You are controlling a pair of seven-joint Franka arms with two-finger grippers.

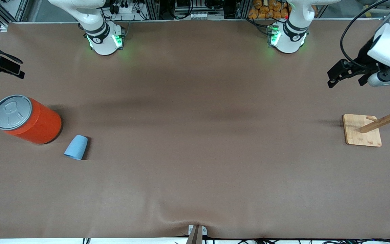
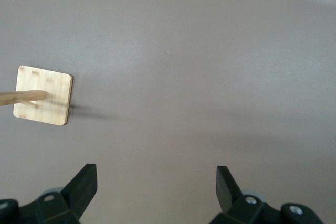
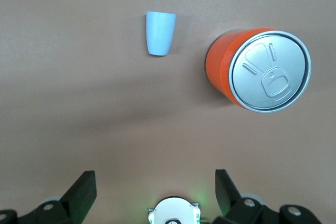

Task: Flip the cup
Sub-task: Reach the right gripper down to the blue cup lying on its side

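At the right arm's end of the brown tabletop [image 1: 195,152] we saw a large red-orange can [image 1: 34,121] with a grey pull-tab lid, standing upright. Just beside it, nearer the front camera and not touching it, lay the cup [image 1: 76,147], a small light-blue tapered cup on its side or tipped, its wider rim toward the front camera. We could not tell from these views whether the rim rested flat on the tabletop.

The right tool [image 3: 152,195] hung high over the tabletop at that end, its two black fingers [image 3: 84,190] spread wide apart and holding nothing. We judged it was held there so the wrist camera could take in both cup and can before any reach. The can stood close enough to the cup that we judged it could crowd a grasp from that side.

The middle of the tabletop carried nothing.

At the left arm's end stood a wooden mug tree [image 1: 379,125] on a square bamboo base, well apart from the cup. The left tool [image 1: 345,73] waited in the air near that stand, fingers [image 2: 84,184] spread apart and empty, and we judged it was parked clear of the work. The flip had not begun.
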